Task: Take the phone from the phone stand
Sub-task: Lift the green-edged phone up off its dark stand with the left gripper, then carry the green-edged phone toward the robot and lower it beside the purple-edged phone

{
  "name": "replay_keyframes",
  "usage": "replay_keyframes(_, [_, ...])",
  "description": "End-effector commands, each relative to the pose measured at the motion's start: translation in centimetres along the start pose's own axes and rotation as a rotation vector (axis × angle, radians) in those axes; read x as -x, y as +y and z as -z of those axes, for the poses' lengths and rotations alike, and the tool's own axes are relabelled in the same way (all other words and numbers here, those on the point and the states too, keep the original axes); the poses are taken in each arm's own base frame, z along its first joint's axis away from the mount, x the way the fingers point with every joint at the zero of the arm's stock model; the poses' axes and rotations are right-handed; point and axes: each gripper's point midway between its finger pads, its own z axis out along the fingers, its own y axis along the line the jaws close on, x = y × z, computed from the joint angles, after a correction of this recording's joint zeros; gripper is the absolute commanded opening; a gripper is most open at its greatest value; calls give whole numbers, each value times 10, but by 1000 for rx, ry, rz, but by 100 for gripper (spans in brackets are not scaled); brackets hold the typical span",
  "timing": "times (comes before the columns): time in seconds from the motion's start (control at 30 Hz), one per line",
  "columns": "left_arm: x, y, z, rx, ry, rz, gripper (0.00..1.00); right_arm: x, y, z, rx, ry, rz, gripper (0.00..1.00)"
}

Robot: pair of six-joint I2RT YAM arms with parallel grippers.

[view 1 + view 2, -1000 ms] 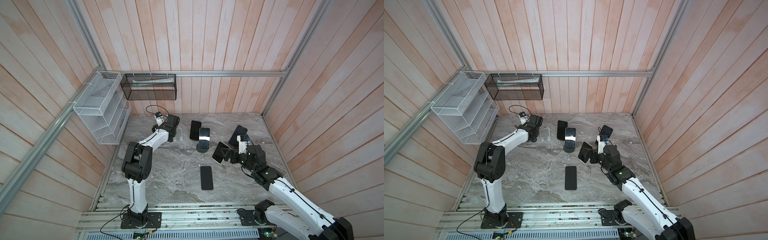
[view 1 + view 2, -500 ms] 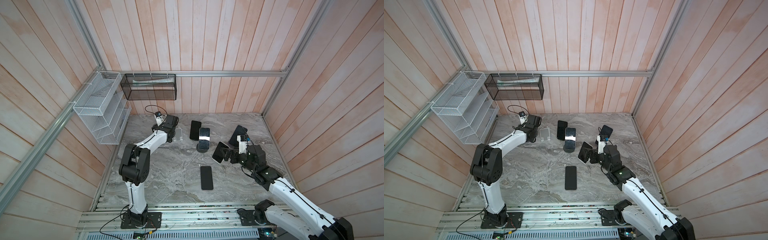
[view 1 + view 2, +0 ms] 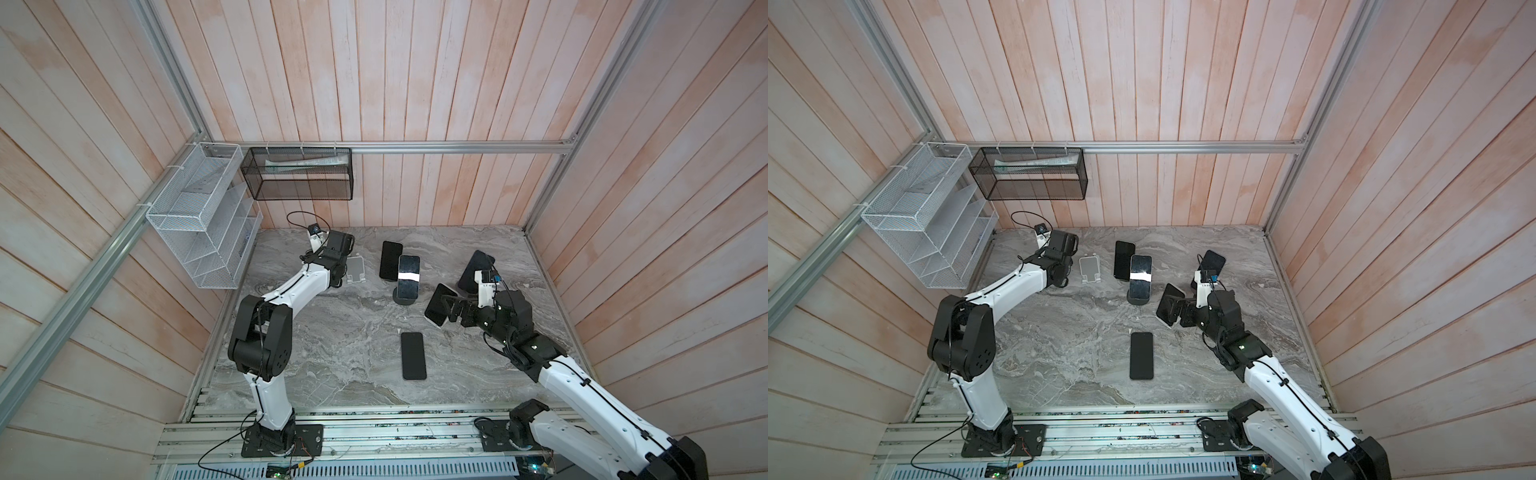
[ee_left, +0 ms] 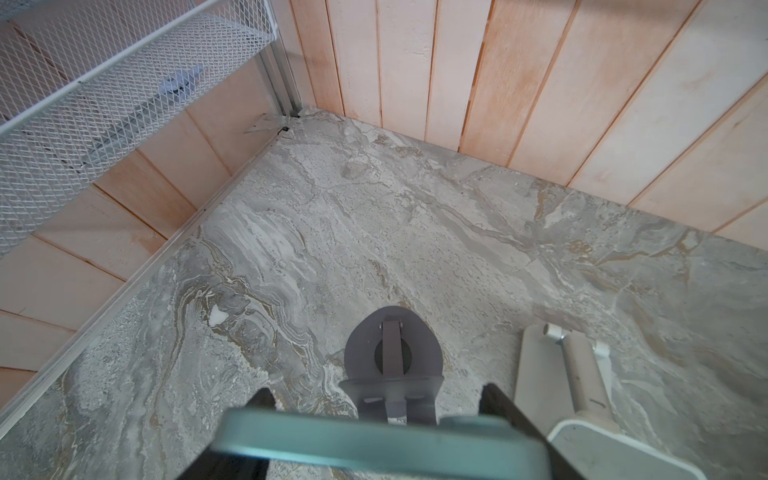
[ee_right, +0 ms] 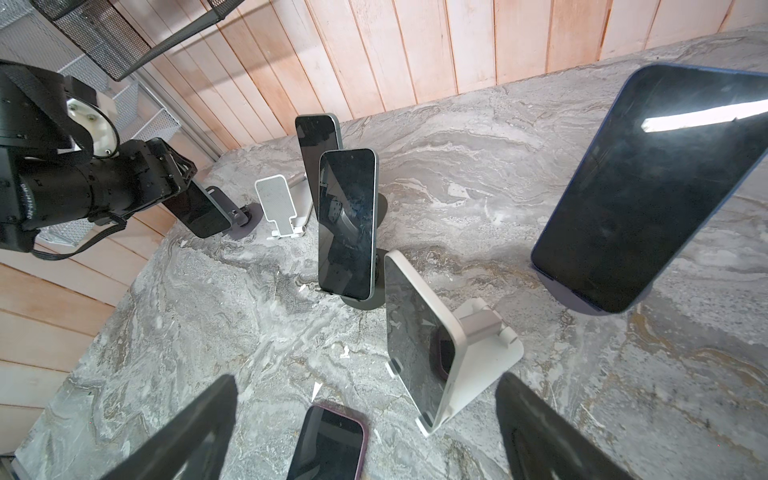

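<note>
My left gripper (image 4: 376, 419) is shut on a teal-edged phone (image 4: 374, 440), gripped across its width near the back left corner. The phone hangs just clear of an empty dark grey phone stand (image 4: 392, 353) with a round base. The right wrist view shows this phone (image 5: 195, 212) tilted in the left gripper beside that stand (image 5: 243, 216). My right gripper (image 5: 365, 432) is open, its fingers (image 5: 187, 436) spread wide, close to a phone leaning on a white stand (image 5: 415, 332). In both top views the right gripper (image 3: 451, 311) sits just to the right of that phone (image 3: 1169, 309).
An empty white stand (image 3: 356, 270) is beside the left gripper. Phones lean on stands at the middle (image 3: 408, 276), behind it (image 3: 390, 259) and at the right (image 3: 476, 270). One phone (image 3: 413, 355) lies flat in front. A white mesh shelf (image 3: 199, 220) and a black basket (image 3: 299, 174) hang on the walls.
The left arm's elbow has swung a little to the left and its wrist has edged left with the phone. The right arm has not moved.
</note>
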Motion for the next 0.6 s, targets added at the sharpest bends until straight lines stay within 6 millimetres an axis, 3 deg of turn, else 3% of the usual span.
replay_keyframes(0.0, [10, 1, 17, -35, -23, 5, 70, 10, 3, 4, 6, -29, -2, 97])
replay_keyframes(0.57, [-35, 1, 57, -93, 37, -81, 68, 11, 4, 10, 9, -35, -12, 97])
